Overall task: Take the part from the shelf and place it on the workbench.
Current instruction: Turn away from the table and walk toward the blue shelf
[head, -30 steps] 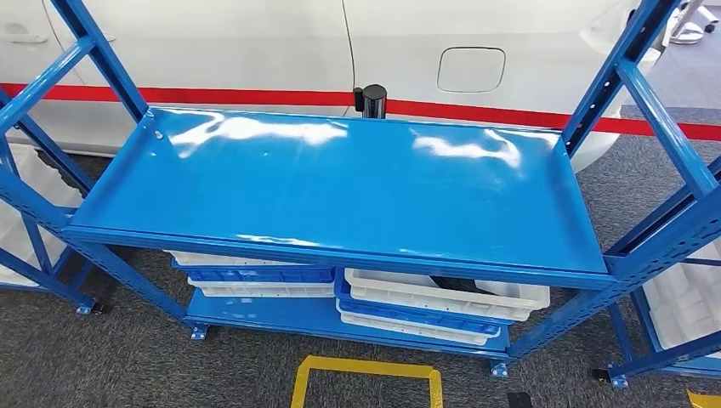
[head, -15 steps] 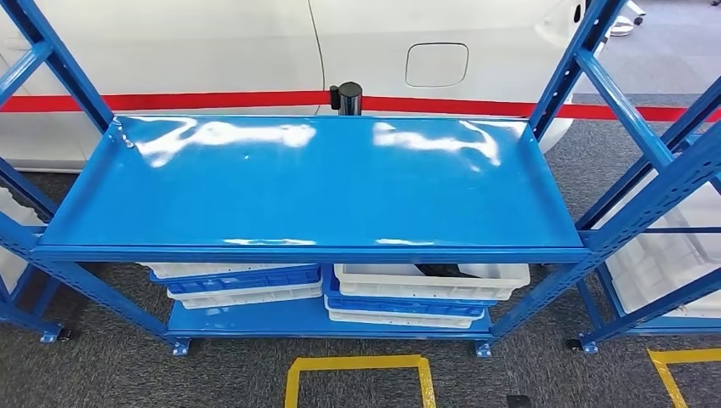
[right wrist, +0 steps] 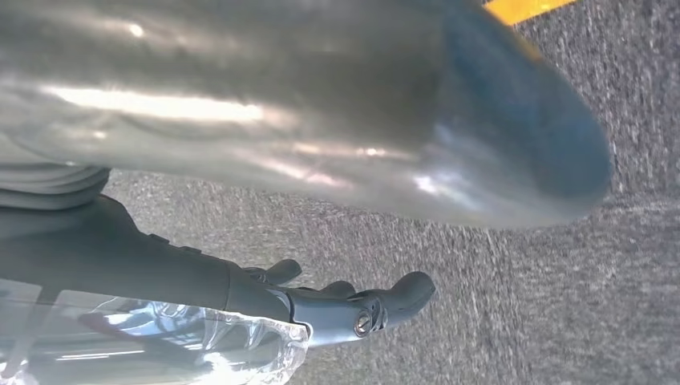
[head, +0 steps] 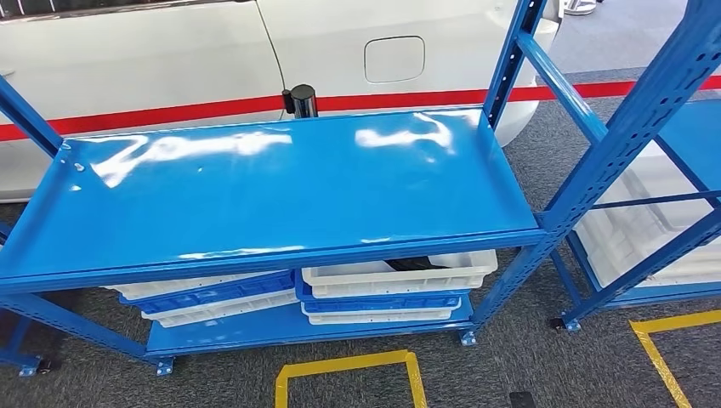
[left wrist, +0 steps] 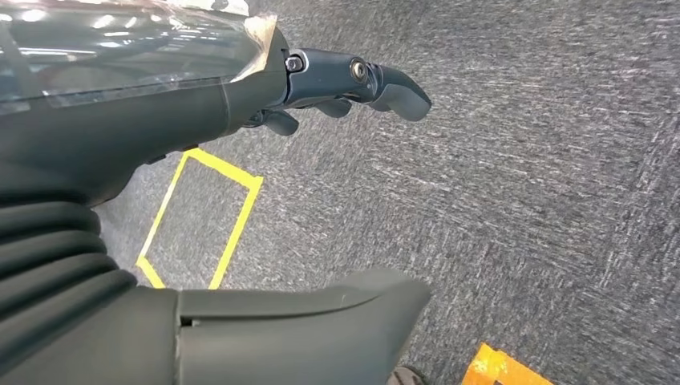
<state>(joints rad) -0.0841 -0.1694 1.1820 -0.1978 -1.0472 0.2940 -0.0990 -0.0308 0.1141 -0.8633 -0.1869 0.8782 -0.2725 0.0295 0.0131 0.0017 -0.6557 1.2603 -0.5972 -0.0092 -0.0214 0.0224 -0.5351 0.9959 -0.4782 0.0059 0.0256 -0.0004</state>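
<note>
Both arms hung low beside the body, well below and nearer than the blue shelf [head: 281, 191]. The left hand [left wrist: 321, 88] dangled over grey carpet with its fingers [left wrist: 397, 88] loosely spread and holding nothing; the right hand [right wrist: 337, 309] hung the same way, released and empty. The part? Likely the dark shape [head: 417, 264] peeking from the upper white tray [head: 400, 276] on the bottom level, right of centre (too hidden to judge its long axis). It lay ahead and low, so the right hand looked the nearer candidate.
</note>
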